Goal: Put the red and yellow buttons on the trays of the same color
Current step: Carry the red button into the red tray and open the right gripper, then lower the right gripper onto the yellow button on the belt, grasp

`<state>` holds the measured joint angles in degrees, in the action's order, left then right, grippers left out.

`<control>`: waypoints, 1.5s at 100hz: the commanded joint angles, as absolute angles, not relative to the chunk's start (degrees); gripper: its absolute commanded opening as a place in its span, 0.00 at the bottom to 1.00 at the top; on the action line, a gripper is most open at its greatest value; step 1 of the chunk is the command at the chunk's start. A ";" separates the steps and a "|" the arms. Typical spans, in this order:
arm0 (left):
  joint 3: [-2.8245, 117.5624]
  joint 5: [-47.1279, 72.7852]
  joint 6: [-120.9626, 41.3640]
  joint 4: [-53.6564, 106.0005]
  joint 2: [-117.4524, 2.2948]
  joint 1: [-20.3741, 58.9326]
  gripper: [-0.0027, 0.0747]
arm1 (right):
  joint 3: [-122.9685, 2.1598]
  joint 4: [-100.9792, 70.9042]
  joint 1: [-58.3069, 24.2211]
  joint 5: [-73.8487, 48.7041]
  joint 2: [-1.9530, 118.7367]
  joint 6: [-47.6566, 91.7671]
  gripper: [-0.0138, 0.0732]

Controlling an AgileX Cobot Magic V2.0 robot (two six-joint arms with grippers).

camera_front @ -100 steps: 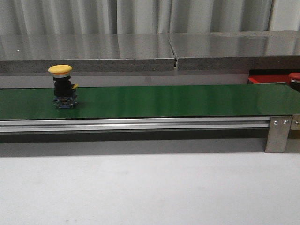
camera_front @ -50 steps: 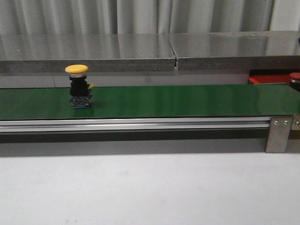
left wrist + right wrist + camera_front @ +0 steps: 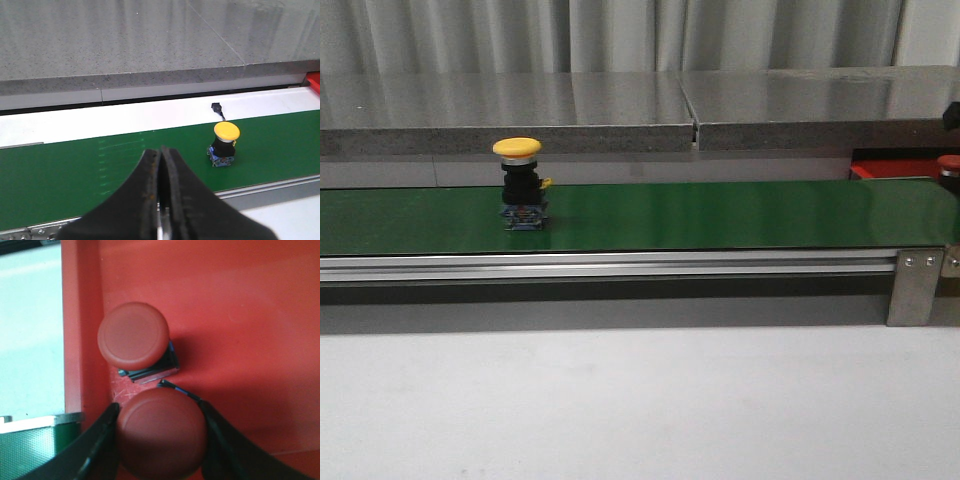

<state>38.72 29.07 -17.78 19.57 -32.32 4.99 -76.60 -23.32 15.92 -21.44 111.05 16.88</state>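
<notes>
A yellow button (image 3: 520,185) with a black body stands upright on the green belt (image 3: 720,215); it also shows in the left wrist view (image 3: 225,145). My left gripper (image 3: 161,154) is shut and empty, above the belt's near edge, apart from the yellow button. My right gripper (image 3: 158,407) is shut on a red button (image 3: 162,435) over the red tray (image 3: 240,315). A second red button (image 3: 134,335) stands on that tray just beyond it, near the tray's edge. The red tray (image 3: 890,168) and a red cap (image 3: 949,162) show at the far right. No yellow tray is in view.
A grey stone shelf (image 3: 620,110) runs behind the belt. The belt's metal rail (image 3: 620,265) and end bracket (image 3: 910,285) lie along its front. A small black connector (image 3: 216,106) lies on the white strip behind the belt. The white table (image 3: 640,400) is in front.
The yellow button has moved to the right along the belt. A dark part has come into view at the right edge of the front view.
</notes>
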 commanded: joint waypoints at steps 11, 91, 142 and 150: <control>40.23 24.86 -17.83 20.92 -32.70 5.45 0.01 | -78.04 -27.04 16.27 -18.56 109.41 16.94 0.34; 40.23 24.86 -17.83 20.92 -32.70 5.45 0.01 | -73.55 -26.09 14.83 -21.94 96.80 20.57 0.90; 40.23 24.86 -17.83 20.92 -32.70 5.45 0.01 | -74.60 -23.46 2.03 -43.44 84.22 22.55 0.90; 40.23 24.86 -17.83 20.92 -32.70 5.45 0.01 | -76.42 -22.08 -0.67 -45.89 84.59 22.55 0.90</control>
<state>38.72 29.07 -17.78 19.57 -32.32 4.99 -72.84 -22.77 1.79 -44.70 86.62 21.90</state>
